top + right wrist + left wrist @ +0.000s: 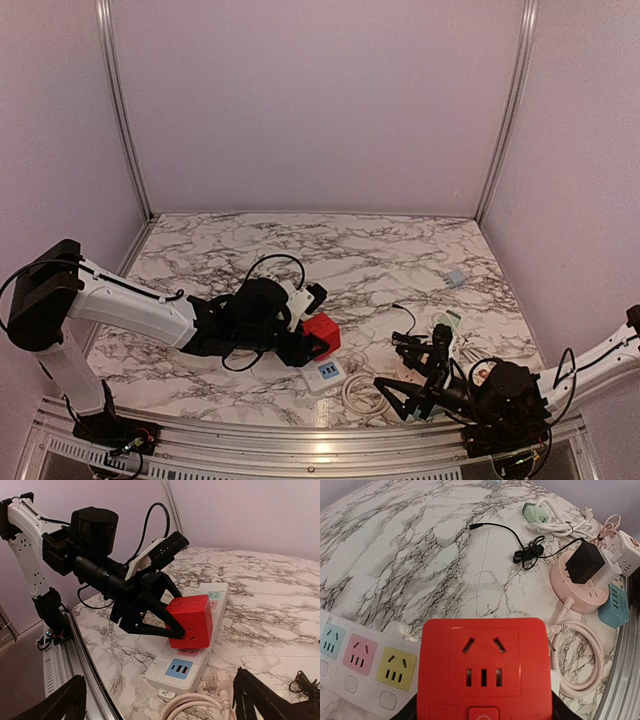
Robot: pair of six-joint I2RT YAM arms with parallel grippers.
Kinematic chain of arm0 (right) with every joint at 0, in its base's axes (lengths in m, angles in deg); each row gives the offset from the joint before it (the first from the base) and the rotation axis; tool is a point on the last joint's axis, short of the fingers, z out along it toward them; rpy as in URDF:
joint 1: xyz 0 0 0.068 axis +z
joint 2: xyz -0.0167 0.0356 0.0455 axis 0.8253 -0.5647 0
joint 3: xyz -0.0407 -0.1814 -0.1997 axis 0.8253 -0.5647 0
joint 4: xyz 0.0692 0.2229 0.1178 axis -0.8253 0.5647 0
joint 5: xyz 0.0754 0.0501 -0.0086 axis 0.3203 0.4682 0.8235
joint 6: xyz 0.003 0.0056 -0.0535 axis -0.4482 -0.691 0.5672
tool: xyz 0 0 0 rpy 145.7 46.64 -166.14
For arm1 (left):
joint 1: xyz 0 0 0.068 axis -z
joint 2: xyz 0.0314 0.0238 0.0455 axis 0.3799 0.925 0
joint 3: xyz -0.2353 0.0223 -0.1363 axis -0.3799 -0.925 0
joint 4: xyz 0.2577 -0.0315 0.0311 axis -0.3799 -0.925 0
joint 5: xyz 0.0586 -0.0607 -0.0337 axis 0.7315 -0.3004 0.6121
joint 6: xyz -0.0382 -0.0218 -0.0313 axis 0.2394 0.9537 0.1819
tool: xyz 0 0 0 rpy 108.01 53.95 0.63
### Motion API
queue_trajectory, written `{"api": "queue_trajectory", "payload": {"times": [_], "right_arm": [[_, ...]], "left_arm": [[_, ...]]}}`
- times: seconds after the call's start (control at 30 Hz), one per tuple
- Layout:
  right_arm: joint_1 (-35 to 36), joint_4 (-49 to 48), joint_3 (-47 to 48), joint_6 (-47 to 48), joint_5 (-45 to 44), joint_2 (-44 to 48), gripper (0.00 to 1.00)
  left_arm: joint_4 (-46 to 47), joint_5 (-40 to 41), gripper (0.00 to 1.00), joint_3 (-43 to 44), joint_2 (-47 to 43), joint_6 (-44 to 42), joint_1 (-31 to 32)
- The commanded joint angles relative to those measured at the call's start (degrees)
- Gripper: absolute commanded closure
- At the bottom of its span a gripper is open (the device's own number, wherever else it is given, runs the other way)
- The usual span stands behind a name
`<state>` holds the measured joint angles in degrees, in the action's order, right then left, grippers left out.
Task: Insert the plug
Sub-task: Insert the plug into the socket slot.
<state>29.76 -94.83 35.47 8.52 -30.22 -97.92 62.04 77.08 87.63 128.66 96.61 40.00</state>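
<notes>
Left claw (174,612) holds the red cube plug (192,620) over the white power strip (180,669), apparently aligning; next, push straight down.

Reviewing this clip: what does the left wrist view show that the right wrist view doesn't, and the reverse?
Left wrist only: the pink round socket hub with a black adapter on it, and a mint green plug. Right wrist only: the left gripper clamped on the cube's sides, the strip's USB ports, and the open right gripper. Both: the red cube and white power strip on the marble table.
</notes>
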Motion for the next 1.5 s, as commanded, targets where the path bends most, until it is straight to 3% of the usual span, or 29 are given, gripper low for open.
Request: {"api": "queue_trajectory", "payload": {"times": [0.0, 0.43, 0.83, 1.3, 1.47], "right_arm": [[0.24, -0.39, -1.83, -0.33, -0.58, 0.75, 0.04], [0.19, -0.39, -1.81, -0.3, -0.66, 0.83, 0.04], [0.23, -0.84, -1.94, -0.12, -1.13, 0.2, 0.04], [0.22, -1.03, -1.87, -0.04, -1.27, -0.27, 0.04], [0.24, -1.24, -2.03, -0.15, -1.36, -0.61, 0.04]], "left_arm": [[-1.17, 2.08, 1.0, -0.33, -0.05, 1.84, 0.57], [-2.9, 4.01, 1.0, -1.1, -3.68, 2.8, 4.11], [-5.07, 12.52, 1.0, -0.15, -3.72, 1.18, 4.08], [-4.09, 9.93, 1.0, 1.65, -0.26, 0.44, 4.03], [-1.59, 5.42, 1.0, 1.32, 0.13, 0.37, 4.03]]}}
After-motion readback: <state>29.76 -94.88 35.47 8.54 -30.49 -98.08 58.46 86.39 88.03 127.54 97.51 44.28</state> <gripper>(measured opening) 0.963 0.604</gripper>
